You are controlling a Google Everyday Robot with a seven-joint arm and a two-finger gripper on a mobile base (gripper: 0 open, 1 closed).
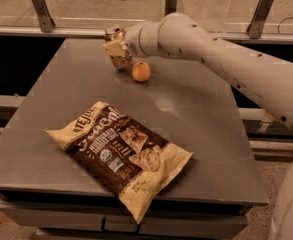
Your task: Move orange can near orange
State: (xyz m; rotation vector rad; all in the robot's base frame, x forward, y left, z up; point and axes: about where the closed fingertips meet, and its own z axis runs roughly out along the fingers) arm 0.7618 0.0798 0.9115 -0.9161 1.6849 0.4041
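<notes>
The orange can (117, 48) is in my gripper (118, 51) at the far side of the grey table (51, 109), tilted a little, with its silver top up and its base close to the table surface. The gripper is opening around the can. The orange (141, 72), a small round fruit, sits on the table just right of the can, a short gap between them. My white arm reaches in from the right and crosses above the table's far right part.
A large yellow-and-brown chip bag (121, 153) lies flat on the near half of the table. A rail with metal posts (40, 8) runs behind the table's far edge. Below the table's front edge is a drawer.
</notes>
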